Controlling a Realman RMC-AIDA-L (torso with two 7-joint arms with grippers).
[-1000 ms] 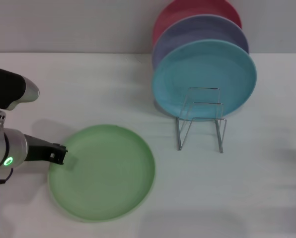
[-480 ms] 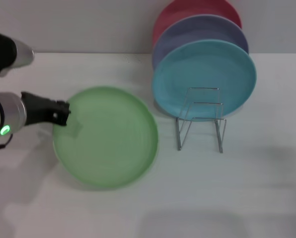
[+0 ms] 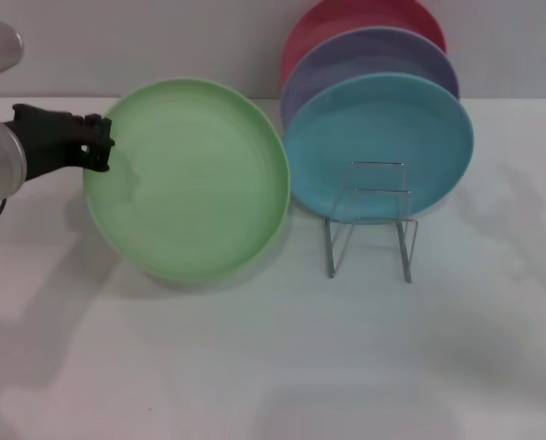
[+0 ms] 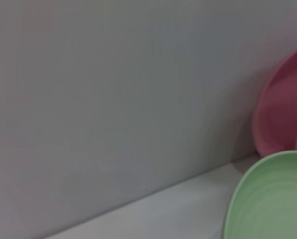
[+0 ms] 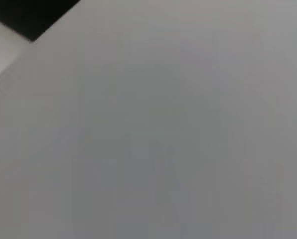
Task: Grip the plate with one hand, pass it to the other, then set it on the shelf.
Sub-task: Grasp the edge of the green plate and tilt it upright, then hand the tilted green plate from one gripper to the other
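The light-green plate (image 3: 189,177) is lifted off the white table and tilted, its face turned toward the head camera, left of the rack. My left gripper (image 3: 99,144) is shut on the plate's left rim. The plate's edge also shows in the left wrist view (image 4: 273,199). The shelf (image 3: 372,220), a thin silver wire rack, stands on the table at centre right, in front of the turquoise plate. My right gripper is out of view; its wrist view shows only a grey surface.
A turquoise plate (image 3: 378,137), a lavender plate (image 3: 369,55) and a red plate (image 3: 360,18) lean stacked against the back wall behind the rack. The red plate also shows in the left wrist view (image 4: 283,114). The white table (image 3: 273,367) stretches in front.
My left gripper has raised the green plate from flat on the table up and back, tilting it toward upright. The rack and the other plates have not moved.
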